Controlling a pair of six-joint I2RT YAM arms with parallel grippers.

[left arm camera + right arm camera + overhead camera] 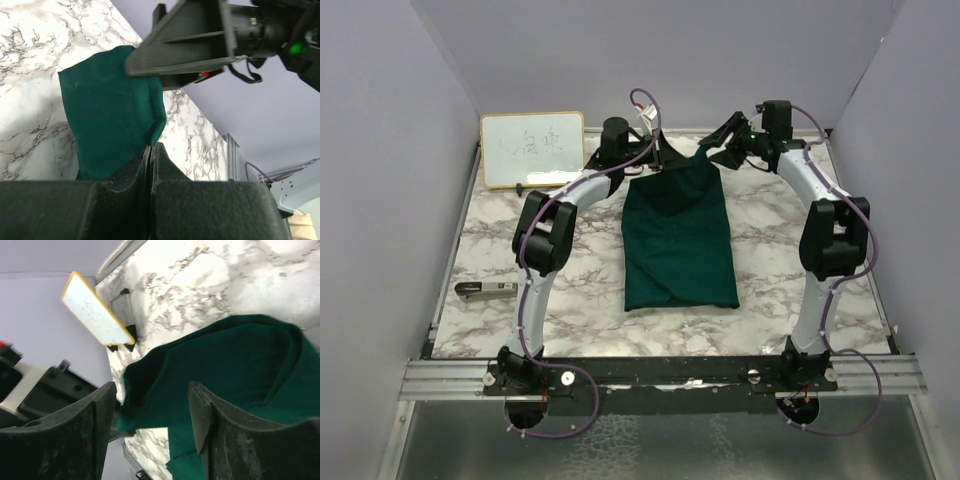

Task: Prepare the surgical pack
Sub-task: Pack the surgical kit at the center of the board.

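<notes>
Two arms are standing at the near edge of the marble table (470,330), the left arm (542,240) on the left of the dark green drape (678,240) and the right arm (832,240) on its right, both reaching past it toward its far end; a slim dark-and-silver object (485,290) is lying flat on the table, well to the left of the drape's near end; what it is, I cannot tell. The drape is lying in the middle of the table as a long folded bundle, its near end resting flat and its far end rising off the marble; at the drape's far end, toward its right corner, the left fingers (151,150) are pressing tightly together, clamping a fold of the green cloth, which is hanging down from them toward the table; at the drape's far right corner the right fingers (150,390) are standing wide apart, gripping nothing, with the billowing cloth showing through the gap behind them; beyond the drape's far end and to its left, a wood-framed whiteboard (532,148) is standing upright, bearing faint writing.
</notes>
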